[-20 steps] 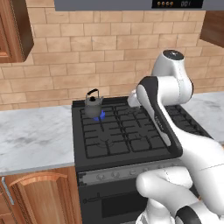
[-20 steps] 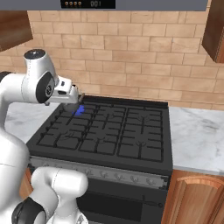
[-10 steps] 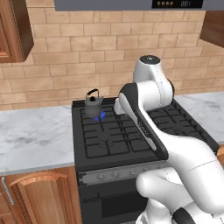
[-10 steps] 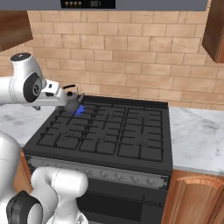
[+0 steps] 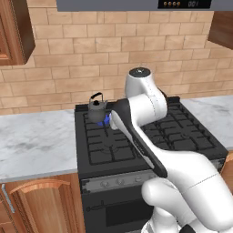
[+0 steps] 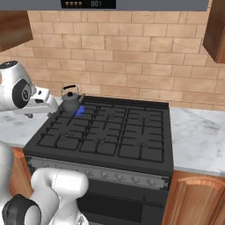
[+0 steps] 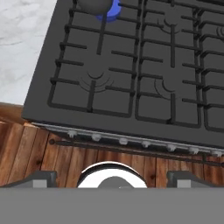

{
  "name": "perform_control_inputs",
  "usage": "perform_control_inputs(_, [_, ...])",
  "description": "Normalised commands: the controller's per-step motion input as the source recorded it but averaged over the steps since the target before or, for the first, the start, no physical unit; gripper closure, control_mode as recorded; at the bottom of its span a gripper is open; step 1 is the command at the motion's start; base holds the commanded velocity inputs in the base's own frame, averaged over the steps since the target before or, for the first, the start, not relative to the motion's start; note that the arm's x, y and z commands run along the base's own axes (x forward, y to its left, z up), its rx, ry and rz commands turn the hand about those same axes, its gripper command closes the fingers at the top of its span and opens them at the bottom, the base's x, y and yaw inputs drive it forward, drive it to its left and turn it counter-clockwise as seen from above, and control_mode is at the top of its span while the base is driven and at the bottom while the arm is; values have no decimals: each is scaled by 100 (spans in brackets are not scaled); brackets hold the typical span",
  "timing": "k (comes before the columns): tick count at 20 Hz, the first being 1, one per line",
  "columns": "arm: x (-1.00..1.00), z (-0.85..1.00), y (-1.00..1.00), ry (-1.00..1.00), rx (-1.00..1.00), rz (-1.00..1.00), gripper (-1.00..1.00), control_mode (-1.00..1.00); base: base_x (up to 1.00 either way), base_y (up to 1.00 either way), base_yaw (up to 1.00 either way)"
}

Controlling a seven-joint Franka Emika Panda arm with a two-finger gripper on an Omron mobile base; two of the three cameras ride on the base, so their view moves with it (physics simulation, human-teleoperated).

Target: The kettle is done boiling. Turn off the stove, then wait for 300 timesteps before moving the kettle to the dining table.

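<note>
The kettle, small and dark grey with an arched handle, stands on the stove's back-left burner over a blue flame. The stove is a black range with grid grates. Its row of small knobs runs along the grey front strip. My gripper hangs open above the stove's front-left part and looks down on the grates and knobs, with nothing between its fingertips. At the top of the hand view, the kettle's base peeks in. The dining table is out of view.
Marble countertop lies left and right of the stove, over wooden cabinets. A brick wall stands behind, with a range hood overhead. The oven door handle runs below the knobs. My white arm crosses the grates.
The arm has swung left and lower across the stove, which uncovers the kettle in the right base view. The jaws stayed wide apart. The kettle has not moved.
</note>
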Motion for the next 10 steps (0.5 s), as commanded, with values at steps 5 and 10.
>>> perform_control_inputs(5, [-24, -20, 10, -1, 0, 0, -100, -100, 0, 0, 0])
perform_control_inputs(10, [-4, -4, -2, -1, 0, 0, -100, 100, -10, -28, 0])
